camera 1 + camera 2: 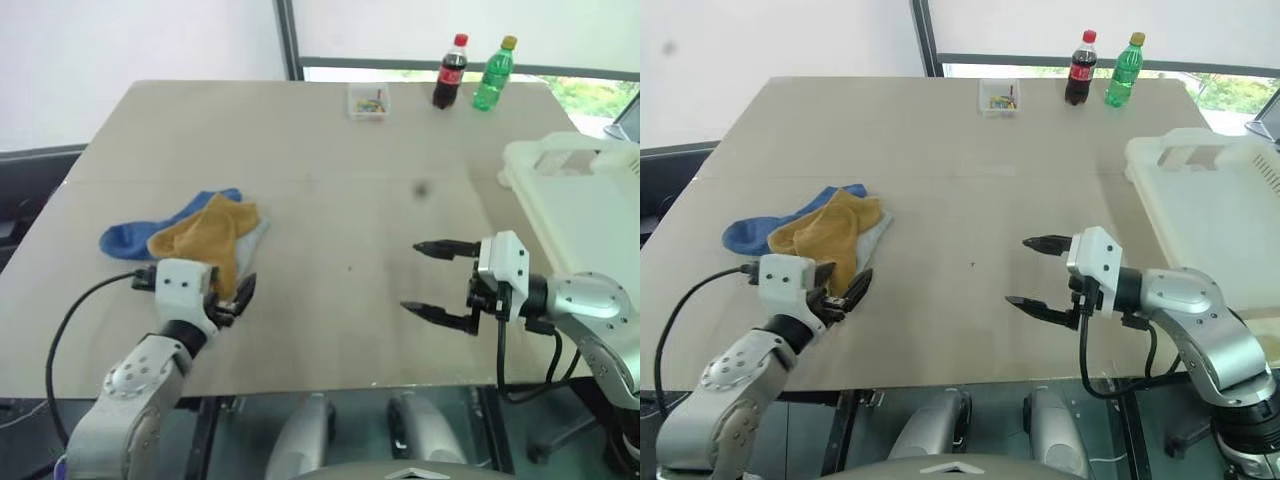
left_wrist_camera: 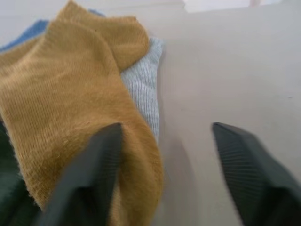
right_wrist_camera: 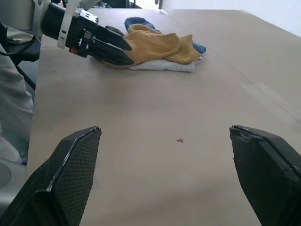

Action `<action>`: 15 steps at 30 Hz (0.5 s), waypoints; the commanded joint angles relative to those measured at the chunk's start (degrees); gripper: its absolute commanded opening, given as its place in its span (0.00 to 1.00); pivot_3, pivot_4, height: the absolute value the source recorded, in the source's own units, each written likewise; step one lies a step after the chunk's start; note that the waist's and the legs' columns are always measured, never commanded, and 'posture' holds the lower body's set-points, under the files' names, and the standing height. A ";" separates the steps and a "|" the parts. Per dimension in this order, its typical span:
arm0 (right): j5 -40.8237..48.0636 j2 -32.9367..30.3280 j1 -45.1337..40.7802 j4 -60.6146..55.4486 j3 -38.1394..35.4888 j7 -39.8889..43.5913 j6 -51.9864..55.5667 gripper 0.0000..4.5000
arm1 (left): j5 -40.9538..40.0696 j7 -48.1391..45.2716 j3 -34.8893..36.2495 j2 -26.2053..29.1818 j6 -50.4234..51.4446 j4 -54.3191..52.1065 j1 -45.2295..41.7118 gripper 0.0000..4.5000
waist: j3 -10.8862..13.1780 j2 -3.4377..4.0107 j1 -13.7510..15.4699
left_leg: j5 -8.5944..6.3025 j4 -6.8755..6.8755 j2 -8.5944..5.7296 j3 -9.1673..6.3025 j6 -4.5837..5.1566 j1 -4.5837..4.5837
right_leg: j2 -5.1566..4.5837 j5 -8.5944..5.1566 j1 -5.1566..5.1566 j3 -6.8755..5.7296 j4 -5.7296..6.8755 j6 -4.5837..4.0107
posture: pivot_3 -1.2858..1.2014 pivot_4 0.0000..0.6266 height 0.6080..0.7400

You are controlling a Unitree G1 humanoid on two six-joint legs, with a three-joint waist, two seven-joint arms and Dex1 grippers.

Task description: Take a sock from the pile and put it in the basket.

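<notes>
The pile [image 1: 205, 238] lies on the table's left half: a mustard-yellow sock on top, a blue sock [image 1: 128, 238] behind it, a pale grey sock [image 2: 141, 84] underneath and a bit of dark green [image 2: 8, 193]. My left gripper [image 1: 238, 297] is at the pile's near edge, open, one finger [image 2: 94, 174] over the mustard sock and the other on bare table beside it. My right gripper [image 1: 412, 277] hovers open over the table's middle right, pointing toward the pile, with nothing between its fingers. The cream-white basket [image 1: 520, 165] stands at the right edge.
At the far edge of the table stand a cola bottle [image 1: 449, 72], a green bottle [image 1: 493, 74] and a small clear box [image 1: 367, 101]. Bare tabletop [image 1: 350, 220] lies between the pile and the basket.
</notes>
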 commanded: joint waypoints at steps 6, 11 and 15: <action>0.92 0.18 0.45 -1.93 -2.03 0.40 -3.41 1.00 | -0.44 -3.65 1.51 -0.25 -3.27 -1.98 0.35 0.01 | 0.00 0.00 0.10 | 0.00 0.01 0.00 -0.01 0.00 0.00 | 0.00 -0.02 0.01 -0.01 0.00 -0.04 | 0.52 0.24 1.00; 1.13 0.43 0.19 -1.35 -1.65 0.39 -3.98 1.00 | 2.69 -4.06 2.83 0.83 -5.86 -4.67 1.98 0.06 | 0.00 0.00 0.09 | 0.00 0.01 0.01 0.00 0.00 0.00 | -0.08 -0.04 0.01 0.00 0.00 -0.07 | 0.52 0.24 1.00; 1.61 1.13 -0.77 -0.80 -1.22 0.89 -4.47 1.00 | 4.83 -1.30 2.22 -0.67 -4.73 -6.57 3.79 0.38 | 0.00 0.00 0.10 | 0.00 0.01 0.00 0.00 0.00 0.01 | -0.21 -0.04 0.01 0.00 0.00 -0.07 | 0.52 0.24 1.00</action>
